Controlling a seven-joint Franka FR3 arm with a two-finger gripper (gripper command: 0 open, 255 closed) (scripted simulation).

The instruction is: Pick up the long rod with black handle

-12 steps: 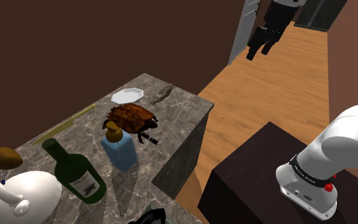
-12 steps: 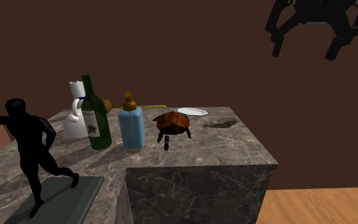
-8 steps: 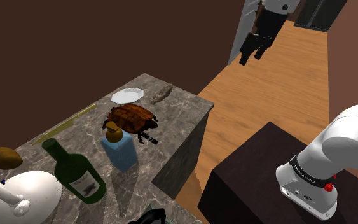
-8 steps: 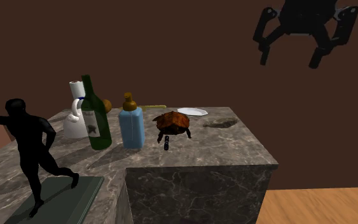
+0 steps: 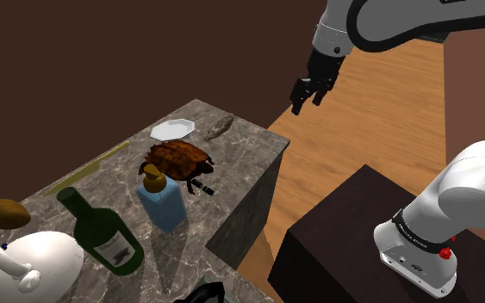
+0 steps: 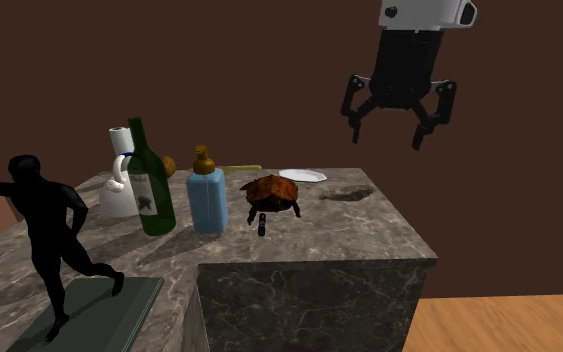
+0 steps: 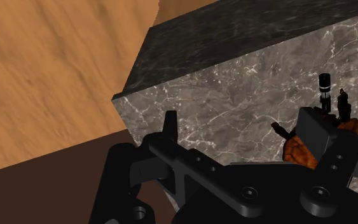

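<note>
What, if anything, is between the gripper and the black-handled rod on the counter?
Open air only between the open gripper and the rod's black handle. The brown turtle figure sits against it, seemingly over the shaft, and the blue dispenser bottle stands close by.

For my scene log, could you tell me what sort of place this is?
Likely a home kitchen: a marble-patterned counter carries a wine bottle and plate, above wooden flooring.

We can read no words or numbers anywhere. The green bottle (image 5: 101, 229), at the shoulder view's lower left, carries a pale label (image 5: 121, 253), but its marks are illegible.
</note>
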